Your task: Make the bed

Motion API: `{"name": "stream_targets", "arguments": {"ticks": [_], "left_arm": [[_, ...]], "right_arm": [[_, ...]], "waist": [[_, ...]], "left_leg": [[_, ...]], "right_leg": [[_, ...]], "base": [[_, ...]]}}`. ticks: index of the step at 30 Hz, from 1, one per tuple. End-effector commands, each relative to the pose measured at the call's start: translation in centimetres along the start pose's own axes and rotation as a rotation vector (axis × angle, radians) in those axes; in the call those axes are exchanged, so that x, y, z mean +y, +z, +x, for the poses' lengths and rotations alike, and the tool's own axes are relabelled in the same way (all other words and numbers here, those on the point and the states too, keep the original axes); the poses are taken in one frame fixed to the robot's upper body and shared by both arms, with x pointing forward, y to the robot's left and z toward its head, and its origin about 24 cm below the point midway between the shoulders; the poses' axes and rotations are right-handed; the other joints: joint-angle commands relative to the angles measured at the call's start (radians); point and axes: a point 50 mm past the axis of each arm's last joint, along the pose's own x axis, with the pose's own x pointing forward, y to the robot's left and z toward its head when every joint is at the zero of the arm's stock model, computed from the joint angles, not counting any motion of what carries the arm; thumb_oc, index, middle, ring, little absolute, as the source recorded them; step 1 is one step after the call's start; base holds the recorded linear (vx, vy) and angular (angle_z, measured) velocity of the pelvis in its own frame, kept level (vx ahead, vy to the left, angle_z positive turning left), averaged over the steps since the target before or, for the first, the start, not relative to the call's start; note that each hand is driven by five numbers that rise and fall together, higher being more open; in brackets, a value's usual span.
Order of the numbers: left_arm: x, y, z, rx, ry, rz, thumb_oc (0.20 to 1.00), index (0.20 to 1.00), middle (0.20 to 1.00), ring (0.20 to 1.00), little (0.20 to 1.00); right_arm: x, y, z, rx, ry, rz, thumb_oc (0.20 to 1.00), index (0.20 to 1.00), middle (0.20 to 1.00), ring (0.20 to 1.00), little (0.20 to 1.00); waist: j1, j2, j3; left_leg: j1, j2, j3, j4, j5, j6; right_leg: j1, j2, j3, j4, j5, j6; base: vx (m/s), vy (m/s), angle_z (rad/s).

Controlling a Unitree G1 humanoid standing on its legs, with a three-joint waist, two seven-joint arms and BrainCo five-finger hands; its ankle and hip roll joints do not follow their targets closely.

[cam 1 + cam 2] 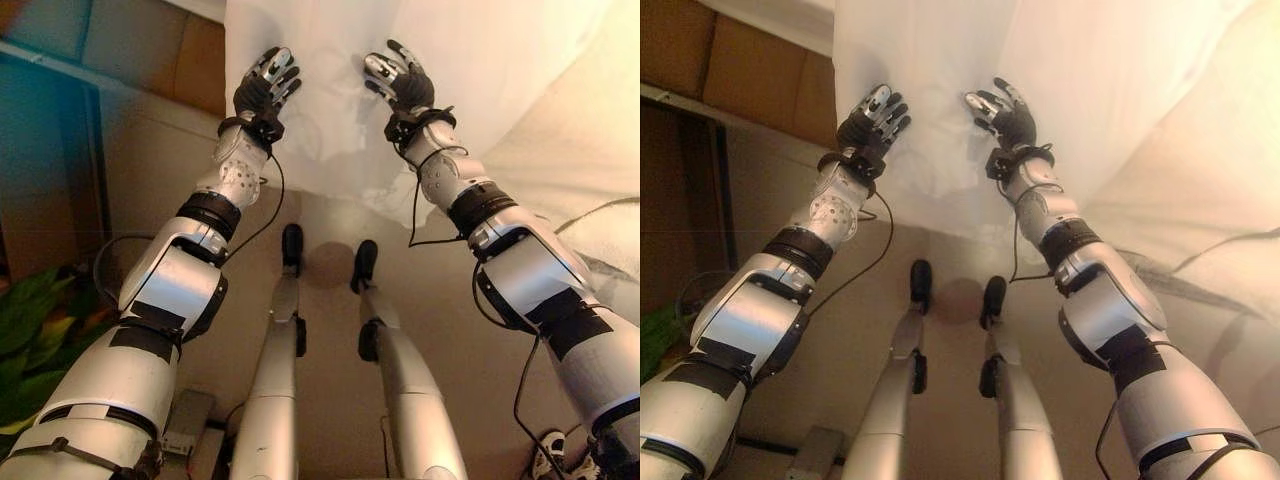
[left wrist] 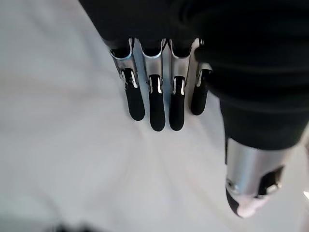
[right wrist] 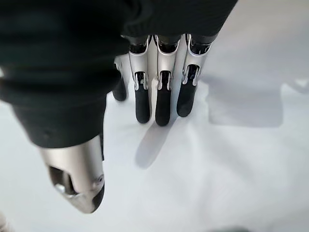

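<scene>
White sheet [image 1: 330,110] lies under both hands' straight fingers [image 2: 155,104].

Both arms reaching forward, left hand [image 1: 266,84] and right hand [image 1: 400,78] side by side — fingers straight, relaxed

This looks like a bedroom in a home. A bed [image 1: 560,110] takes up the upper right of the head views, covered by a white sheet [image 1: 330,110] that hangs over its near edge toward a plain beige floor [image 1: 330,400]. Brown wooden furniture [image 1: 130,50] with panelled fronts stands against the far left, beside a dark frame or rail [image 1: 60,65] running along it. Green leaves of a houseplant [image 1: 30,330] show low at the left edge. The soft bedding, wood furnishing and plant together suggest a lived-in domestic room.
</scene>
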Motion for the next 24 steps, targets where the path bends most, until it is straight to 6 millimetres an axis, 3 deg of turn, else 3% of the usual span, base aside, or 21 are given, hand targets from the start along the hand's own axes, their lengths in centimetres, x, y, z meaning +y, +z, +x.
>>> {"name": "stream_targets", "arguments": {"ticks": [1,9,10,13,15,16,17,18,19,21,22,24], "left_arm": [[1.1,4.0,0.5,-0.086,0.09,0.069,1.0,1.0,1.0,1.0,1.0],[5.9,2.9,-0.6,-0.046,0.255,0.087,1.0,1.0,1.0,1.0,1.0],[7.1,2.3,-1.1,-0.041,0.289,0.057,1.0,1.0,1.0,1.0,1.0],[8.2,1.6,-1.7,-0.035,0.317,0.037,1.0,1.0,1.0,1.0,1.0],[9.7,0.9,-2.4,-0.032,0.351,0.023,1.0,1.0,1.0,1.0,1.0],[10.8,0.1,-3.2,-0.026,0.374,0.009,1.0,1.0,1.0,1.0,1.0],[10.8,-0.1,-3.2,-0.023,0.376,0.01,1.0,1.0,1.0,1.0,1.0],[11.7,-0.5,-3.7,-0.02,0.398,0.004,1.0,1.0,1.0,1.0,1.0],[13.4,-1.7,-5.1,-0.009,0.441,-0.013,1.0,1.0,1.0,1.0,1.0],[15.4,-3.4,-6.7,0.029,0.508,-0.008,1.0,1.0,1.0,1.0,1.0],[15.5,-3.7,-6.9,0.034,0.511,-0.006,1.0,1.0,1.0,1.0,1.0],[17.2,-5.7,-8.8,0.08,0.574,0.001,1.0,1.0,1.0,1.0,1.0]], "right_arm": [[-2.2,-0.9,-0.1,0.043,-0.111,-0.036,1.0,1.0,1.0,1.0,1.0],[-6.5,-3.7,-1.4,0.121,-0.28,-0.02,1.0,1.0,1.0,1.0,1.0],[-8.4,-5.3,-2.3,0.154,-0.345,0.017,1.0,1.0,1.0,1.0,1.0],[-10.2,-7.3,-3.6,0.198,-0.412,0.06,1.0,1.0,1.0,1.0,1.0],[-12.8,-10.3,-6.0,0.27,-0.518,0.1,1.0,1.0,1.0,1.0,1.0],[-14.9,-12.6,-8.2,0.336,-0.592,0.095,1.0,1.0,1.0,1.0,1.0],[-14.9,-12.7,-8.3,0.339,-0.593,0.094,1.0,1.0,1.0,1.0,1.0],[-16.3,-14.1,-9.9,0.382,-0.642,0.092,1.0,1.0,1.0,1.0,1.0],[-18.6,-16.6,-13.5,0.464,-0.741,0.096,1.0,1.0,1.0,1.0,1.0],[-20.5,-19.0,-17.4,0.56,-0.836,0.071,1.0,1.0,1.0,1.0,1.0],[-20.6,-19.1,-17.6,0.566,-0.838,0.067,1.0,1.0,1.0,1.0,1.0],[-21.2,-21.0,-20.8,0.634,-0.88,0.056,1.0,1.0,1.0,1.0,1.0]], "waist": [[-0.005,-0.008,0.049],[-0.016,-0.007,0.049],[-0.021,-0.006,0.049],[-0.026,-0.005,0.049],[-0.032,-0.004,0.049],[-0.035,-0.003,0.049],[-0.033,-0.001,0.049],[-0.035,0.002,0.049],[-0.041,0.003,0.049],[-0.044,0.008,0.049],[-0.042,0.008,0.049],[-0.047,0.005,0.049]], "left_leg": [[-0.01,-0.058,0.076,0.105,-0.171,-0.054],[-0.048,-0.054,0.087,0.13,-0.187,-0.053],[-0.046,-0.056,0.089,0.128,-0.188,-0.052],[-0.047,-0.058,0.094,0.128,-0.181,-0.049],[-0.042,-0.061,0.098,0.135,-0.188,-0.048],[-0.055,-0.067,0.113,0.14,-0.173,-0.042],[-0.038,-0.064,0.103,0.14,-0.191,-0.045],[-0.034,-0.066,0.106,0.144,-0.195,-0.043],[-0.044,-0.072,0.121,0.156,-0.183,-0.033],[-0.008,-0.069,0.12,0.165,-0.211,-0.032],[-0.002,-0.069,0.121,0.166,-0.213,-0.032],[0.031,-0.067,0.129,0.167,-0.216,-0.028]], "right_leg": [[0.021,-0.027,0.036,-0.117,0.052,0.112],[-0.014,-0.035,0.047,-0.117,0.056,0.113],[-0.013,-0.036,0.048,-0.117,0.056,0.114],[-0.017,-0.041,0.047,-0.116,0.063,0.114],[-0.013,-0.041,0.05,-0.113,0.061,0.116],[-0.026,-0.048,0.038,-0.111,0.078,0.111],[-0.009,-0.043,0.05,-0.11,0.064,0.117],[-0.006,-0.044,0.05,-0.108,0.065,0.118],[-0.017,-0.049,0.041,-0.105,0.082,0.112],[0.015,-0.044,0.054,-0.1,0.067,0.119],[0.021,-0.044,0.055,-0.1,0.066,0.119],[0.045,-0.042,0.059,-0.099,0.068,0.121]], "base": [[0.01,0.063,0.07],[0.02,0.062,0.05],[0.0,0.031,0.02],[-0.01,0.052,0.01],[-0.03,0.07,0.01],[-0.02,0.055,0.02],[-0.02,0.055,0.02],[-0.03,0.058,-0.02],[-0.09,0.084,-0.04],[-0.03,0.052,-0.05],[0.0,0.029,-0.07],[-0.06,0.039,-0.1]]}}
